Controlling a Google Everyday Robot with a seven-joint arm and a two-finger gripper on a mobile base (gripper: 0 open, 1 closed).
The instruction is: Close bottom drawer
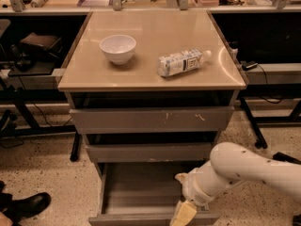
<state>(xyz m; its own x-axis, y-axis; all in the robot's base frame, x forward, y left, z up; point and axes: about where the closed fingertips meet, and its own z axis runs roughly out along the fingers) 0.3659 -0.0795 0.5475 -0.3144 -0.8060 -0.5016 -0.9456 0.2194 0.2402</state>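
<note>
**Bottom drawer stands open, gripper at its front right corner**

The bottom drawer [136,189], lowest of three grey metal drawers in a beige-topped cabinet [150,81], is pulled well out toward the camera. Its deep grey tray lies open to view, and its plain front panel runs along the lower edge of the view.

The gripper [183,214], a pale yellowish piece at the end of a thick white robot arm [249,171], sits low at the drawer's front right corner, by the right end of the front panel. Whether it touches the panel cannot be told. The lower edge of the view cuts it off, but it is fully open and has hold of nothing. The arm reaches in from the right and slopes down and left to the drawer.

Above the open tray sits the middle grey drawer [148,152], and above that the top grey drawer [150,120], with pale scratch marks on its front. Each has a dark gap over its front panel.

On the cabinet's top, a white round bowl [117,47] stands upright left of centre. A clear plastic bottle [182,62] with a pale label lies on its side to the bowl's right, apart from it, cap pointing right.

A black shoe [28,205] rests on the speckled floor [51,173] at lower left.
</note>
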